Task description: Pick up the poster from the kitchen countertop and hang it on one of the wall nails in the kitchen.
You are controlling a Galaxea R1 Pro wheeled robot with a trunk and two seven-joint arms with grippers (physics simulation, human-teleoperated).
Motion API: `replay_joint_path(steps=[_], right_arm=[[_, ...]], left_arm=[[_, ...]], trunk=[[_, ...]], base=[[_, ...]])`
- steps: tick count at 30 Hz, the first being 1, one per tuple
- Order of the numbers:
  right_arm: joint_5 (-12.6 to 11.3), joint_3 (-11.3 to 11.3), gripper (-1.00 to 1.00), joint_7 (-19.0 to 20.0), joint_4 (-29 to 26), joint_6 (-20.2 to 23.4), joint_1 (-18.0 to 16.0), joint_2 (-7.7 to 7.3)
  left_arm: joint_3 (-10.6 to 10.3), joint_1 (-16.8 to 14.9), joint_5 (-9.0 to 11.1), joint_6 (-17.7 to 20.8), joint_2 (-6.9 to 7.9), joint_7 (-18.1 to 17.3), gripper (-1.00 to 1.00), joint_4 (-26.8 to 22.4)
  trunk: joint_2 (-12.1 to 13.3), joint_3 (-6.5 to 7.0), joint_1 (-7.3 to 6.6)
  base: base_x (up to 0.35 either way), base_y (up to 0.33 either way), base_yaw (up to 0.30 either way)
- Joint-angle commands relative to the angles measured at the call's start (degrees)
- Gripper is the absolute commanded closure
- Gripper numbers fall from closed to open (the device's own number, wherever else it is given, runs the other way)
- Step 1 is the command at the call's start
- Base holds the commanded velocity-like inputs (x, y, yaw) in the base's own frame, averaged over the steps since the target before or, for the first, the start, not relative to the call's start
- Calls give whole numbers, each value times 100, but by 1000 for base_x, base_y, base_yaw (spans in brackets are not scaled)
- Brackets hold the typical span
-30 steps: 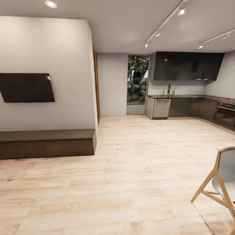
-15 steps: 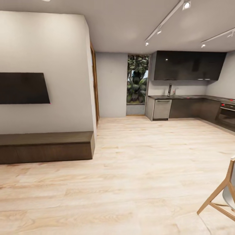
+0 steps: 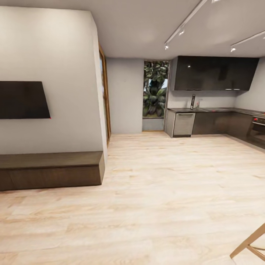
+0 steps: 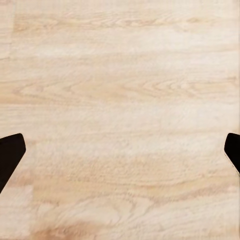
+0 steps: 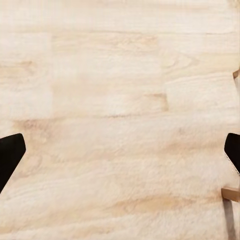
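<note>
The kitchen countertop [image 3: 213,109] lies far off at the right, a grey worktop over dark cabinets with a tap [image 3: 193,102] standing on it. At this distance I cannot make out the poster, only a small dot on the back wall that may be a nail. In the left wrist view my left gripper [image 4: 120,150] is open, its dark fingertips [image 4: 10,155] wide apart over bare wooden floor. My right gripper [image 5: 120,150] is open in the same way, with nothing between its fingertips [image 5: 10,152].
A dark screen [image 3: 22,100] hangs on the left wall above a low wooden bench [image 3: 51,169]. A wooden chair leg [image 3: 250,246] shows at the lower right. A window with plants [image 3: 154,90] is at the back. Light wood floor [image 3: 165,176] stretches towards the kitchen.
The whole head view has shifted: the camera has moved forward. The screen has slid left and the chair has nearly left the picture at the lower right.
</note>
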Motion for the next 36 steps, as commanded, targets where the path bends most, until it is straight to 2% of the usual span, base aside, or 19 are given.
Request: replay_joint_path(steps=[1, 8, 23, 36], right_arm=[[2, 0, -100, -3, 5, -18, -3, 0], [2, 0, -100, -3, 5, -18, -3, -1], [2, 0, -100, -3, 2, -18, -3, -1], [2, 0, -100, -3, -4, -22, -3, -1]], left_arm=[[5, 2, 0, -3, -1, -3, -100, -8], [6, 2, 0, -5, -1, -3, -100, -8], [6, 2, 0, -5, 1, -3, -100, -8], [6, 2, 0, -5, 0, -3, -100, -8]], trunk=[[-3, -5, 4], [-3, -4, 4], [-3, 30, 4], [-3, 35, 4]], base=[[322, -118, 0], [322, -126, -85], [322, -137, -226], [322, -103, -37]])
